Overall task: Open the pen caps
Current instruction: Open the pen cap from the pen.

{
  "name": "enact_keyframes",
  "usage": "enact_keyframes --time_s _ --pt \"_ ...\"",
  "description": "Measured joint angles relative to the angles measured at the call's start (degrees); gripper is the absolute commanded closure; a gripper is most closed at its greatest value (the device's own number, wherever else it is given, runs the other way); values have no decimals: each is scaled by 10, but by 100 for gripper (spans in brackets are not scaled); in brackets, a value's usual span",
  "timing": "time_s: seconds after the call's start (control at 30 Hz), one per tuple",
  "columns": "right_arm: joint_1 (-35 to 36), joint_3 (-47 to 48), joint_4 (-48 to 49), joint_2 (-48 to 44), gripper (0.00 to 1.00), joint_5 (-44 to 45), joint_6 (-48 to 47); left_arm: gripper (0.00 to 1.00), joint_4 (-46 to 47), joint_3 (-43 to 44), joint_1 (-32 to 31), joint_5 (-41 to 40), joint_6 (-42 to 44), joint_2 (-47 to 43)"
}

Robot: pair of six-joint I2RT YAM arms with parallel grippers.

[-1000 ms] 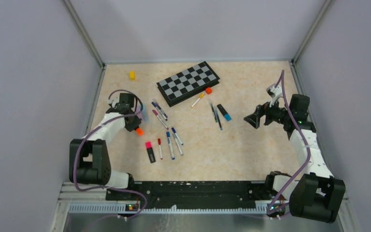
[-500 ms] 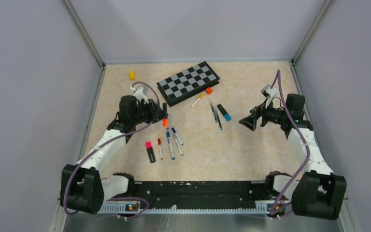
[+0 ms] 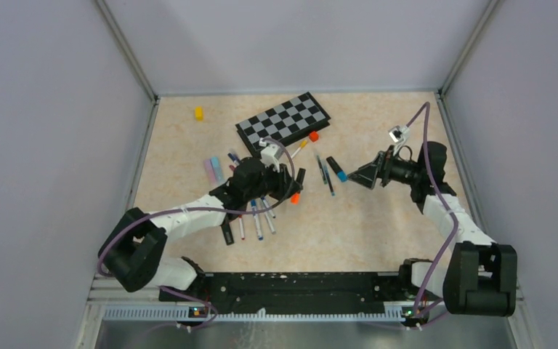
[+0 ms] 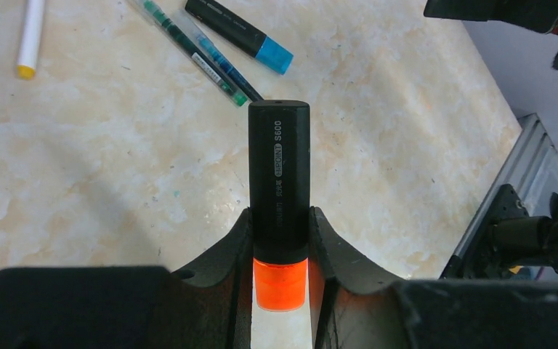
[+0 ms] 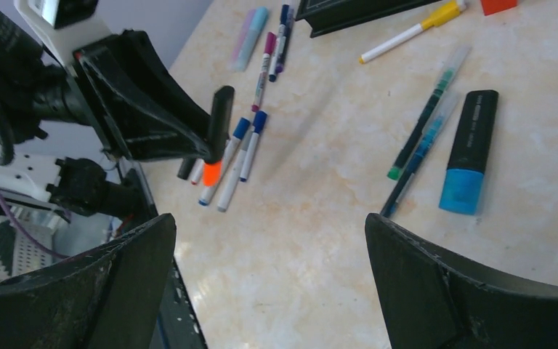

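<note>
The left end effector was clamped on a black highlighter. Its orange cap sat back between the fingers, and the barrel jutted out ahead. The right end effector hung above the bench with its jaws spread wide. A blue-capped highlighter lay just ahead of it.

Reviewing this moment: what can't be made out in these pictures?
- Left wrist view: fingers of the left gripper cover the sides of the orange cap on the black chunky highlighter; whether it has loosened is unclear.
- Top view: the left arm hides parts of the thin white pens beneath it.
- Right wrist view: the top edge cuts off the black-and-grey chessboard.
</note>
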Motion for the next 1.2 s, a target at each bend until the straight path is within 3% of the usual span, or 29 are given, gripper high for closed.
enact_keyframes --time_s 0.27,0.53,0.93,1.0,1.2 --pt "51 -10 112 27 9 18 137 100 22 41 -97 -140 15 48" --pt "105 -10 111 66 18 62 149 100 32 85 -161 -225 19 108" --pt "151 10 81 119 42 104 138 100 31 126 -199 -275 23 154" --pt "160 14 80 122 50 107 133 100 32 129 -201 -277 23 158" --pt "170 18 76 130 100 117 117 100 30 132 -206 -285 24 160"
